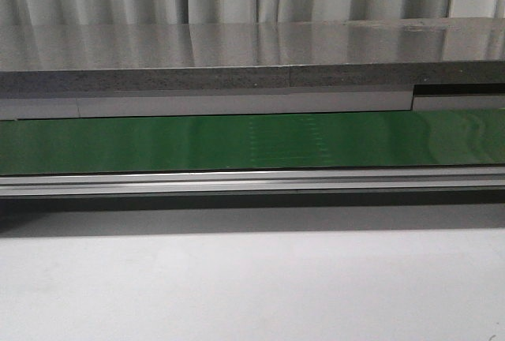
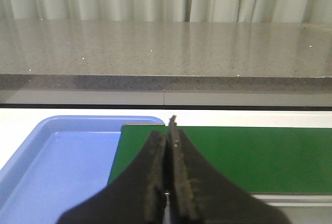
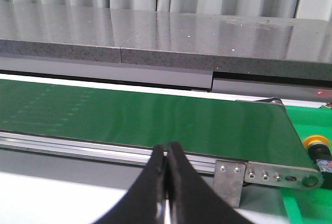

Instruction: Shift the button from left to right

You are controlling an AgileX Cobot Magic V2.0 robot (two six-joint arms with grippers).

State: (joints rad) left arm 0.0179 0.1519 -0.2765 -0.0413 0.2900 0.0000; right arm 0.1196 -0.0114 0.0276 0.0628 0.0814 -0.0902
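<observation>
both grippers, left [image 2: 168,182] and right [image 3: 167,182], were pinched closed on nothing above the belt [image 1: 252,142], button [image 3: 316,143] sat just past the belt's right end, so either nothing was started or it was done.

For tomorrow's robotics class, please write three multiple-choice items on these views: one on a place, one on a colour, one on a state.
1. Where does the button lie?
A. mid-belt
B. beyond the conveyor belt's roller end
C. in the tray

2. What colour is the tray?
A. blue
B. red
C. white

3. How do the left gripper's jaws stand?
A. wide open
B. holding the button
C. shut, empty

Answers:
1 B, its yellow cap shows past the belt's end.
2 A, blue rim and floor.
3 C, jaws meet with nothing between.
</observation>
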